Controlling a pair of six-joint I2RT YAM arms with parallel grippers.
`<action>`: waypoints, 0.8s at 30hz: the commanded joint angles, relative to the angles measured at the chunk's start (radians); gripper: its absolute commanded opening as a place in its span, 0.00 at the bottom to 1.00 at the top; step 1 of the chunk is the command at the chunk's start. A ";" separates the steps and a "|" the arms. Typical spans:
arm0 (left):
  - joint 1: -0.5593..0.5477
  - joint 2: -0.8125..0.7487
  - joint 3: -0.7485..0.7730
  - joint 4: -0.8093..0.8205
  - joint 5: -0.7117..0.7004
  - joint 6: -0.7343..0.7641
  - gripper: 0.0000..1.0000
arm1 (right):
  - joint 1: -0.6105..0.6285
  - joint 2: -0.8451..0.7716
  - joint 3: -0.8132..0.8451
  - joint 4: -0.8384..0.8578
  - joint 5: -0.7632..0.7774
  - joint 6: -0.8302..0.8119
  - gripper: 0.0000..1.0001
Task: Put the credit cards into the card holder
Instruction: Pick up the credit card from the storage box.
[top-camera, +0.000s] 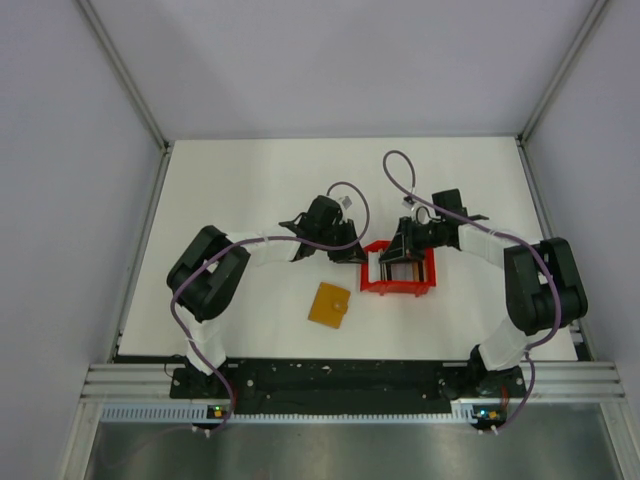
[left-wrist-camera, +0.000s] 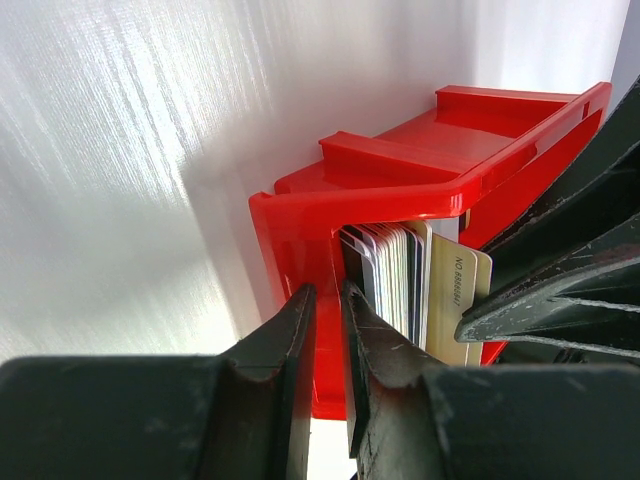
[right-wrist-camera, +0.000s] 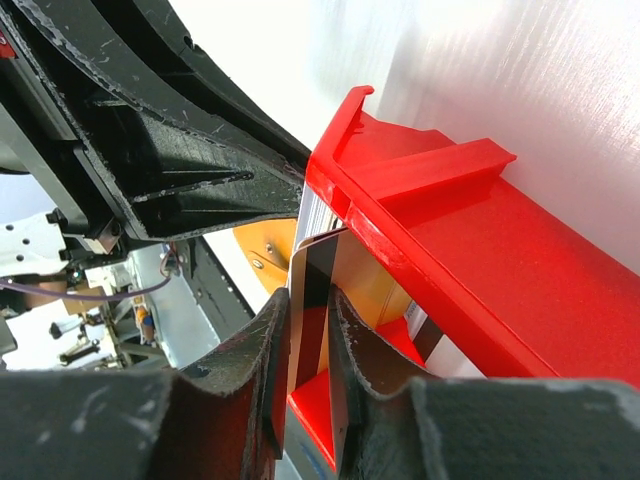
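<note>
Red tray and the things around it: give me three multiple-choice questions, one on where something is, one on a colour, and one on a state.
1. Where is the card holder?
A. On the table, apart from the red tray, on the side nearer the arm bases
B. Inside the red tray
C. On the table beyond the far side of the tray

2. What colour is the card holder?
A. Black
B. Orange-brown
C. Green

3. How do the cards sit in the red tray?
A. Flat in one pile
B. On edge, packed side by side
C. Spread out face up

Answers:
1 A: the top view shows it lying alone on the white surface, clear of the tray.
2 B: that is its colour in the top view.
3 B: the left wrist view shows their thin edges standing upright.
</note>
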 joint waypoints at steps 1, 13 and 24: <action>-0.010 0.003 0.012 0.048 0.015 0.007 0.21 | 0.003 -0.034 -0.006 0.027 -0.137 -0.012 0.07; -0.009 0.004 0.009 0.052 0.017 0.004 0.21 | -0.017 -0.025 -0.006 -0.016 -0.183 -0.042 0.12; -0.009 0.003 0.011 0.060 0.017 -0.002 0.21 | -0.016 -0.022 -0.005 -0.014 -0.155 -0.039 0.17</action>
